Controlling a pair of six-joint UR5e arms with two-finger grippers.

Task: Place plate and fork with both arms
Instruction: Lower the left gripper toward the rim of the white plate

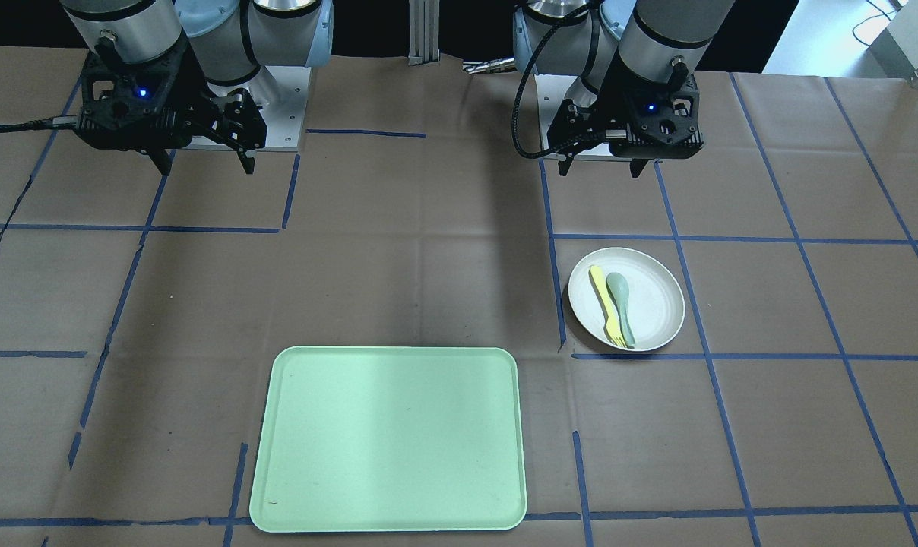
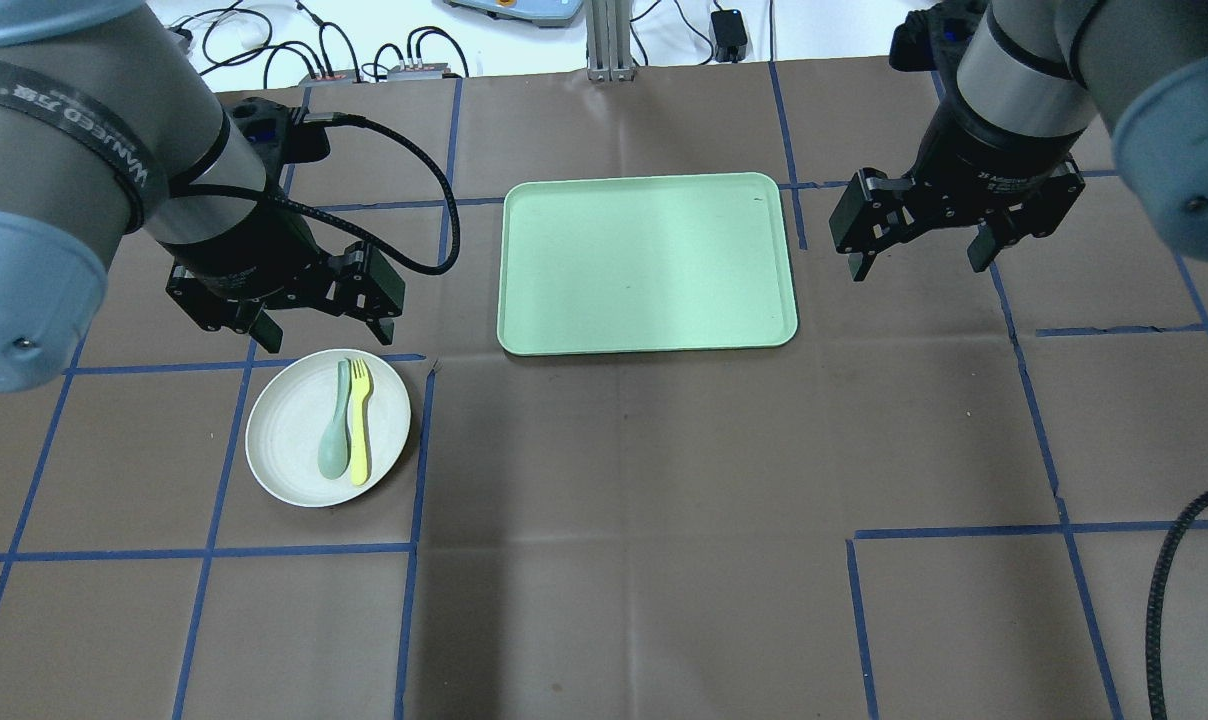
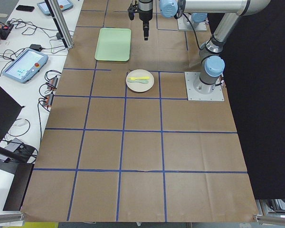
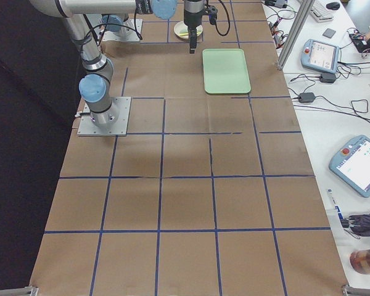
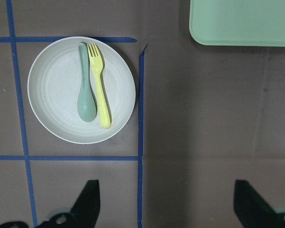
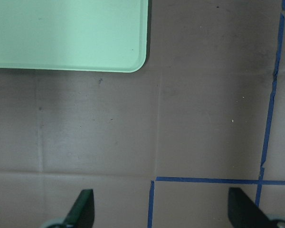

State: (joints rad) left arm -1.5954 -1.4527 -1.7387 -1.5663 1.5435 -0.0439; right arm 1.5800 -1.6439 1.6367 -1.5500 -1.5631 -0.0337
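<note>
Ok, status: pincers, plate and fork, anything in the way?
Left pincer, right pincer open, empty. Fork on plate, off tray. Spoon tight beside fork, may crowd the grasp.

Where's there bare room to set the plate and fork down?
The tray is bare all over. The table between tray and plate is free too. Only the plate is crowded: fork and spoon lie side by side.

Light-green tray (image 2: 649, 265), spoon (image 2: 333, 455) (grey-green)

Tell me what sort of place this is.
Probably a robotics lab workcell: a left arm and right arm mounted on a table gridded with blue tape, teach pendants alongside.
</note>
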